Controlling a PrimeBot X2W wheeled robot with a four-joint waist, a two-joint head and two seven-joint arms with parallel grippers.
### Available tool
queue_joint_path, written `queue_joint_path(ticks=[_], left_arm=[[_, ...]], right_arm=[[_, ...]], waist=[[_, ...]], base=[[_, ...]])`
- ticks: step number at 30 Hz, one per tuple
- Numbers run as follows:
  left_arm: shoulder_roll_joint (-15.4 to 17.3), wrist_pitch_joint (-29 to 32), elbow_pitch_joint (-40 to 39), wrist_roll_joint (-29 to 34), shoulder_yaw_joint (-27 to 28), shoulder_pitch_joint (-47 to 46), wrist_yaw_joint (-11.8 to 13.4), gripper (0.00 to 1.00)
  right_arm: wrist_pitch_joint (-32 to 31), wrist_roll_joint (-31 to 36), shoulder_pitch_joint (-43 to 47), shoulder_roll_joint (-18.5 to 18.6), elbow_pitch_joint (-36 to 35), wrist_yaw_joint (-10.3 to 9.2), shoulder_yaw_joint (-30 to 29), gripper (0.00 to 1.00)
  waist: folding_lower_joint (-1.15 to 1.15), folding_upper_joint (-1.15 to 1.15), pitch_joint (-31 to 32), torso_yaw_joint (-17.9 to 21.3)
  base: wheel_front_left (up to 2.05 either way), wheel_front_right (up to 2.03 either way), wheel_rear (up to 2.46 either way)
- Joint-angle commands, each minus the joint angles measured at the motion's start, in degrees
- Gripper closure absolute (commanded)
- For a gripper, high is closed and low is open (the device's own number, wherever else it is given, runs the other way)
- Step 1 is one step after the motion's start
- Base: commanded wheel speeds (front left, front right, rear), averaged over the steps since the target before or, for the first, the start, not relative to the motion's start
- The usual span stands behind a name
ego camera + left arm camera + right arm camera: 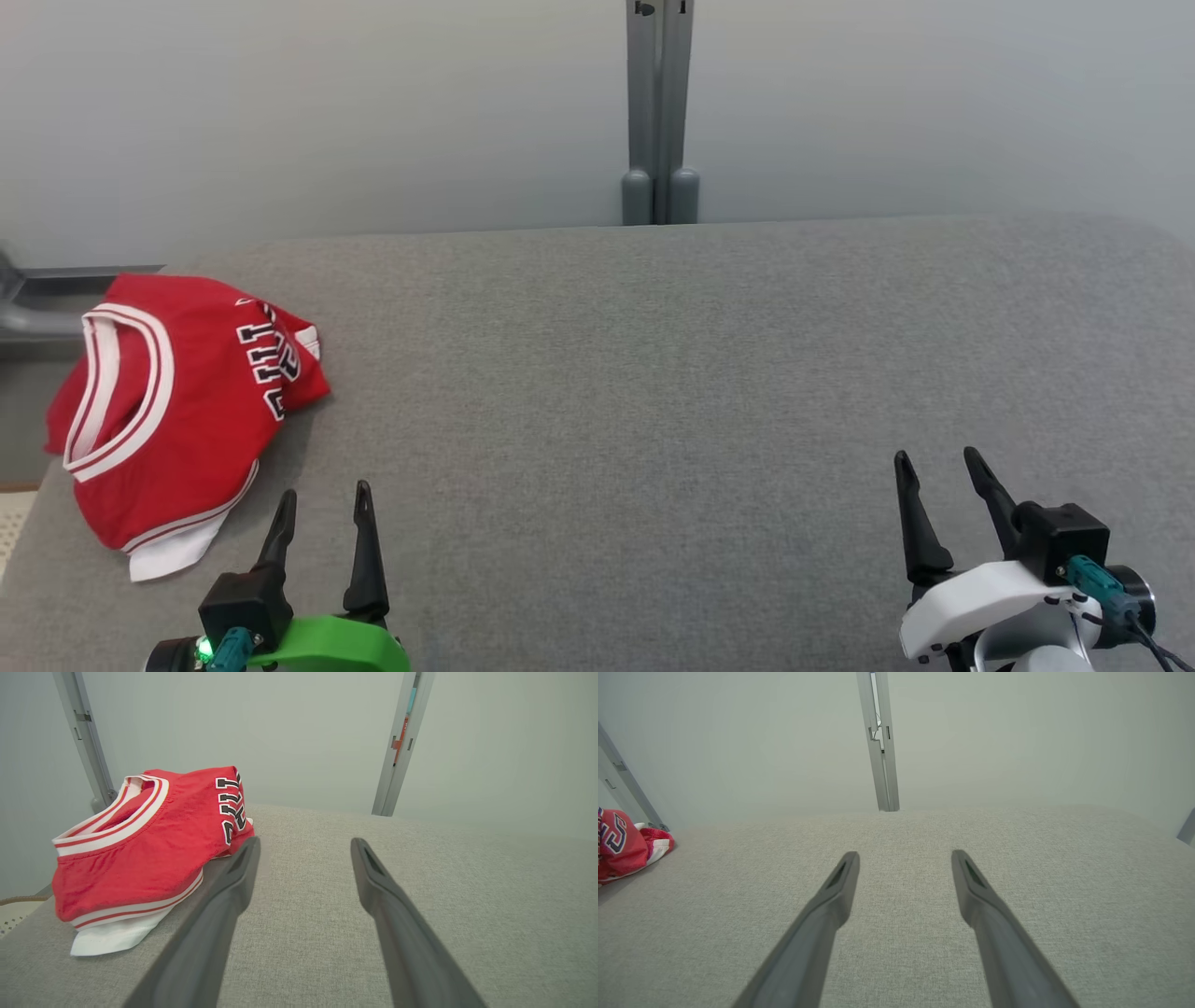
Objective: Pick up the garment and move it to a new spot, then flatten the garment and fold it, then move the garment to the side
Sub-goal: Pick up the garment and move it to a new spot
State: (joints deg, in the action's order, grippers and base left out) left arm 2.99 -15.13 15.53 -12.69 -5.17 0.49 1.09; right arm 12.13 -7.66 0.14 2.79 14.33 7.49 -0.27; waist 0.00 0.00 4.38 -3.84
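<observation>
The garment (173, 411) is a red jersey with white trim and black lettering, lying folded into a compact bundle at the far left edge of the grey padded table (653, 392). My left gripper (324, 499) stands open just to the right of the jersey's near corner, empty. In the left wrist view the garment (140, 849) sits left of my open left gripper (306, 844). My right gripper (934, 462) stands open at the lower right, far from the jersey. In the right wrist view the open right gripper (906, 856) hovers above bare cloth, with the garment (626, 851) at the far left.
A grey metal post (659, 112) rises behind the table's far edge against a pale wall. A grey frame bar (47, 317) shows beyond the table's left edge, just behind the jersey. The table surface stretches wide between and beyond the two grippers.
</observation>
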Motion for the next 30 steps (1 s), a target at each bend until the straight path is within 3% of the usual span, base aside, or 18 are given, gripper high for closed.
queue_joint_path(ticks=[1, 14, 20, 30], left_arm=[[0.35, -0.03, -0.15, 0.72, 0.24, -0.01, 0.31, 0.00], [2.57, 0.23, -1.55, -0.20, 1.72, 1.93, 0.91, 0.00], [3.14, 0.55, -2.96, -0.16, 1.92, 3.08, 1.60, 0.00], [3.22, 1.49, -5.44, -0.69, 1.79, 4.54, 2.94, 0.00]], right_arm=[[0.33, -0.12, 0.46, 0.17, -0.40, 0.00, -0.05, 0.00], [1.36, -1.87, 0.59, 0.19, 0.52, 0.00, 1.31, 0.00], [1.83, -2.12, 0.30, 0.19, 1.19, 0.00, 1.74, 0.00], [2.14, -2.15, -0.26, 0.20, 1.69, 0.00, 2.77, 0.00]], waist=[[0.00, 0.00, 0.00, -3.27], [0.00, 0.00, 0.64, -16.01], [0.00, 0.00, 0.96, -18.91], [0.00, 0.00, 1.24, -19.95]], base=[[0.00, 0.00, 0.00], [0.00, 0.00, 0.00], [0.00, 0.00, 0.00], [0.00, 0.00, 0.00]])
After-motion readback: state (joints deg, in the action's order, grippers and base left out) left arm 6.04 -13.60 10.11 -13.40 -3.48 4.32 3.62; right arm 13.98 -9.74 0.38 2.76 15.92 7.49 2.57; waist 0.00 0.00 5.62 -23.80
